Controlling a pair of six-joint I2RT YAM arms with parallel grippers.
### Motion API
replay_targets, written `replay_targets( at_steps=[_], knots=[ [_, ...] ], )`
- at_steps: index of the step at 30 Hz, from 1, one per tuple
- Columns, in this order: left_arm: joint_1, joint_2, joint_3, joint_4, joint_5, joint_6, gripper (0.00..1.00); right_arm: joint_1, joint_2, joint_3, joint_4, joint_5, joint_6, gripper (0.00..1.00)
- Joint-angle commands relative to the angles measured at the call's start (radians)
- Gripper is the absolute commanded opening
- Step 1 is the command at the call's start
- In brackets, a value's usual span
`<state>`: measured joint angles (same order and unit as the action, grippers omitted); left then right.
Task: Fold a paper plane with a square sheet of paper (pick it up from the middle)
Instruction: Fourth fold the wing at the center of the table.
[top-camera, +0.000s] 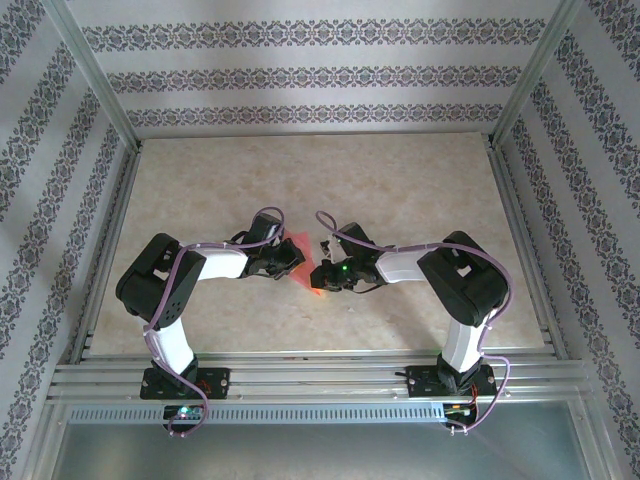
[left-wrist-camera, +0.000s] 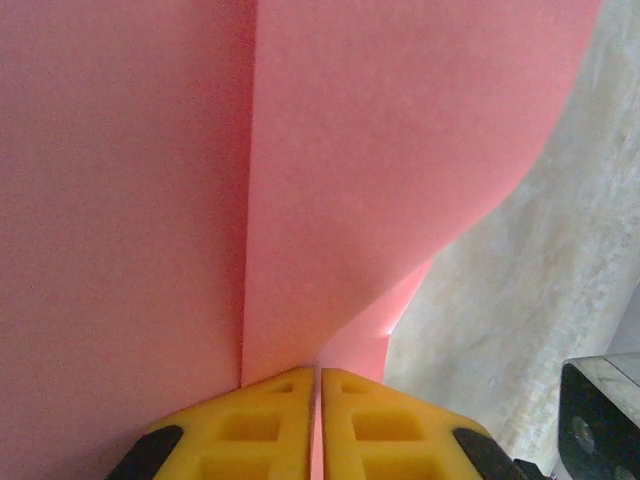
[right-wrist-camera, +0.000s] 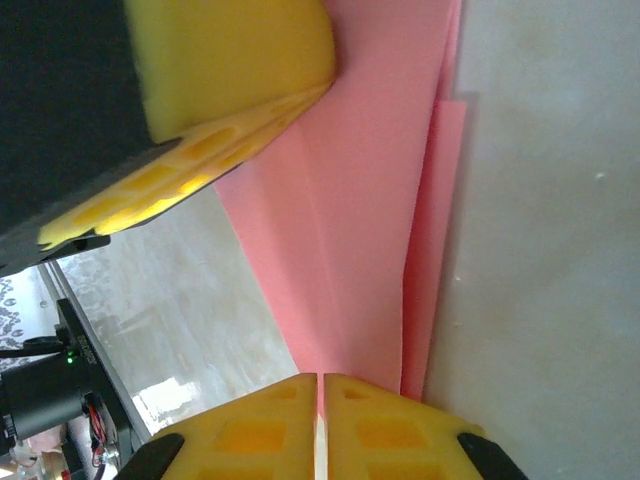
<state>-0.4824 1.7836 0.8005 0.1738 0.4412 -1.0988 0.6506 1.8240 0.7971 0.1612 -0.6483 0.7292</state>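
Paper (left-wrist-camera: 380, 150) pinched from two sides, held down at the table top, near the middle of the table (top-camera: 400, 190).
Left gripper (left-wrist-camera: 320, 385): jaws together on the paper's near edge. The sheet stands up ahead of the tips with one straight crease running away from them, and its right flap curls off above the table. Right gripper (right-wrist-camera: 321, 388): jaws together on a folded, layered edge. From there the paper runs up to the left fingers (right-wrist-camera: 240, 60), clamped on its other end. Seen from above, the paper sits between the two wrists.

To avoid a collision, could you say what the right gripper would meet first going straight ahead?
The pink paper that the right gripper pinches; beyond it, probably the left gripper, though depth is unclear.
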Motion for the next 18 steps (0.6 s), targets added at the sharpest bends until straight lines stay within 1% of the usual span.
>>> replay_targets(
  at_steps=[1,6,13,18],
  knots=[
    [0.011,0.006,-0.024,-0.066,-0.012,0.017,0.12,0.007,0.034,-0.001,-0.023,-0.017,-0.008,0.12],
    [0.010,0.038,-0.014,-0.092,-0.013,0.018,0.12,0.008,0.044,-0.001,-0.032,-0.017,-0.006,0.12],
    [0.011,0.031,-0.017,-0.120,-0.029,0.023,0.11,-0.003,-0.061,-0.032,-0.038,-0.052,0.007,0.13],
    [0.013,0.033,-0.015,-0.117,-0.027,0.025,0.11,-0.002,-0.063,-0.053,-0.054,-0.047,0.001,0.13]
  ],
)
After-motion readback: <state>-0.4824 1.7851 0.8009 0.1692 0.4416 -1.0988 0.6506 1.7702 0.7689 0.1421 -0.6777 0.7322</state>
